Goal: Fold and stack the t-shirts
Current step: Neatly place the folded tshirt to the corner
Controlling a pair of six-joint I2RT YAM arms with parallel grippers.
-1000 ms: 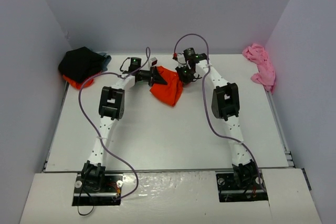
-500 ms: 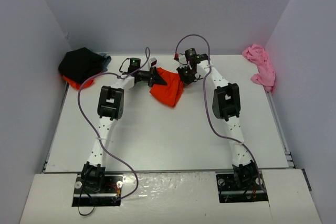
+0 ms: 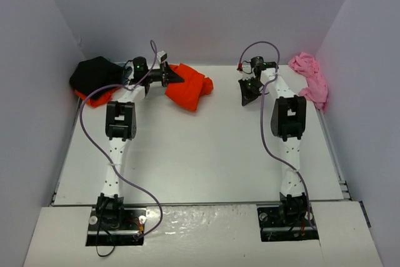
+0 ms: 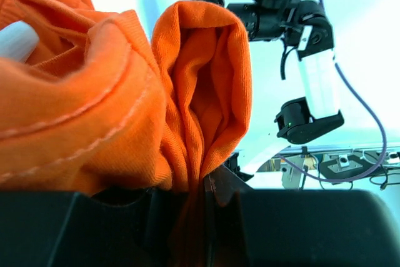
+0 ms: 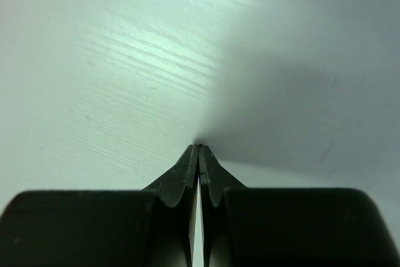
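Note:
My left gripper (image 3: 172, 78) is shut on a bunched bright orange-red t-shirt (image 3: 189, 90) and holds it at the far middle-left of the table. In the left wrist view the orange cloth (image 4: 125, 92) fills the left and middle of the frame and is pinched between the jaws (image 4: 204, 182). My right gripper (image 3: 245, 95) is shut and empty, tips at the bare table (image 5: 112, 79), to the right of that shirt. A black t-shirt (image 3: 95, 74) lies on another orange-red one (image 3: 83, 96) at the far left corner. A pink t-shirt (image 3: 310, 79) lies crumpled at the far right.
White walls close in the table (image 3: 200, 154) on the left, back and right. Both arm bases sit at the near edge. A purple cable loops along each arm.
My right gripper has let go of the orange-red shirt and swung right, away from it. My left gripper has carried the shirt left and toward the back, nearer the black pile.

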